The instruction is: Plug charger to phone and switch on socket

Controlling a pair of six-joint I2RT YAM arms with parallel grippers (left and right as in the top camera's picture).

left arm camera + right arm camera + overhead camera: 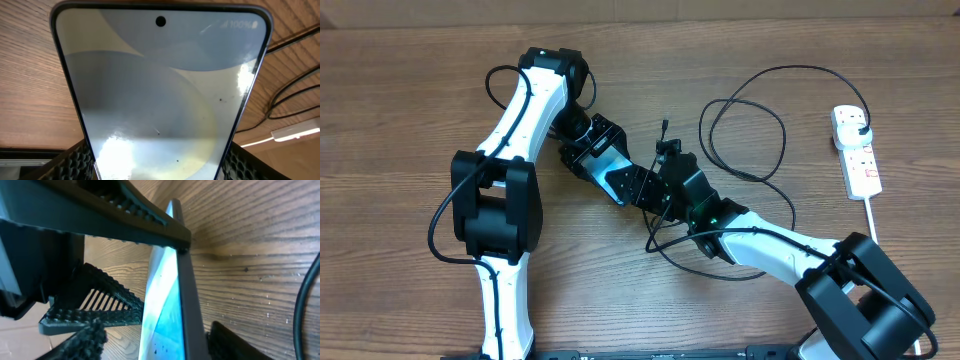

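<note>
Left jaws clenched on the phone's (160,90) sides at mid-bench (400,100). Right jaws straddle the phone's end, upper one touching it; gripping or not, cannot tell. Charger (784,140) cable loops nearby toward the right edge.

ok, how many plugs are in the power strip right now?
1: a black plug in the power strip, at the end away from its white cord. No other plug shows in it.
</note>
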